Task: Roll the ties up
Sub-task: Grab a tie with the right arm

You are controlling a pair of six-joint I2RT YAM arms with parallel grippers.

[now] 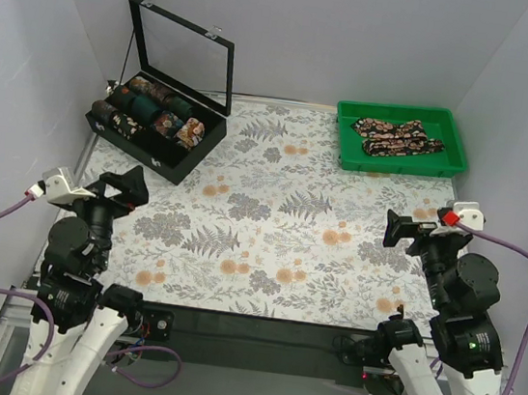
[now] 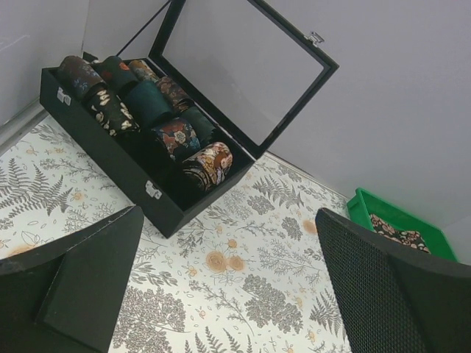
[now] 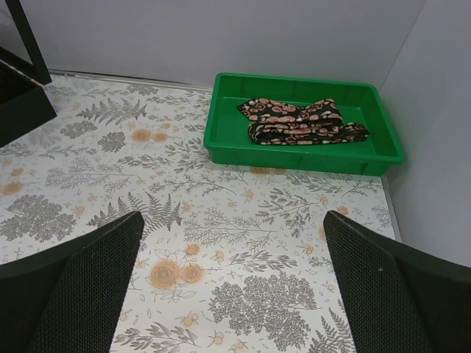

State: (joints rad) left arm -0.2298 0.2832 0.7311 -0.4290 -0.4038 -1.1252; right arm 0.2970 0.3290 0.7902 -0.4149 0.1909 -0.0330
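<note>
A dark tie with orange-pink paisley print lies folded and unrolled in the green tray at the back right; it also shows in the right wrist view. Several rolled ties sit in the open black box at the back left, also in the left wrist view. My left gripper is open and empty above the cloth near the box. My right gripper is open and empty, well in front of the tray.
The box's glass lid stands upright at the back. The floral-print table covering spans the table. Grey walls close in on the left, right and back. Purple cables hang beside both arms.
</note>
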